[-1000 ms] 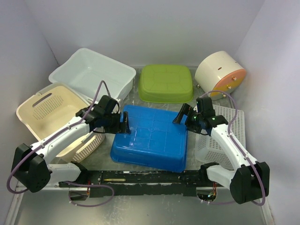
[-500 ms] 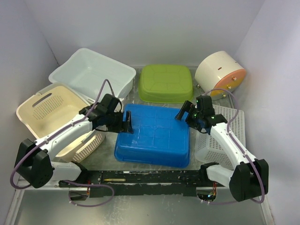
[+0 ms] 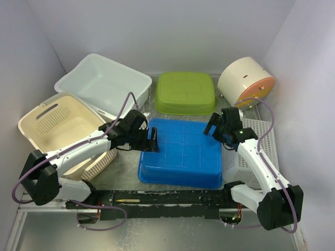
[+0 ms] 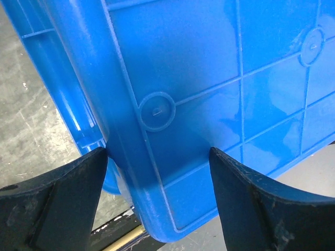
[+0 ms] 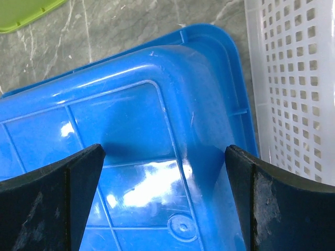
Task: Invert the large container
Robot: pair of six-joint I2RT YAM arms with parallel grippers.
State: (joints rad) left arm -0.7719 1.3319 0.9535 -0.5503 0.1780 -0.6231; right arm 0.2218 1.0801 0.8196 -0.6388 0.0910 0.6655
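The large blue container (image 3: 183, 154) lies bottom-up on the table between the arms, its ribbed base facing up. My left gripper (image 3: 152, 144) is open at its left side. In the left wrist view the fingers (image 4: 68, 193) straddle the container's corner (image 4: 209, 78), with the rim wall between them. My right gripper (image 3: 214, 128) is open over the far right corner. In the right wrist view the gripper (image 5: 165, 151) is spread wide above the blue base (image 5: 131, 130) and holds nothing.
A white tub (image 3: 102, 83) and a cream perforated basket (image 3: 57, 123) stand at the left. A green upturned container (image 3: 185, 92) is behind. A white perforated basket (image 3: 256, 151) touches the blue container's right side. A round cream drum (image 3: 245, 81) is at the back right.
The blue container has shifted right and settled flat against the white basket. Both grippers moved right with it, and the left one stayed at about the same place on its left edge.
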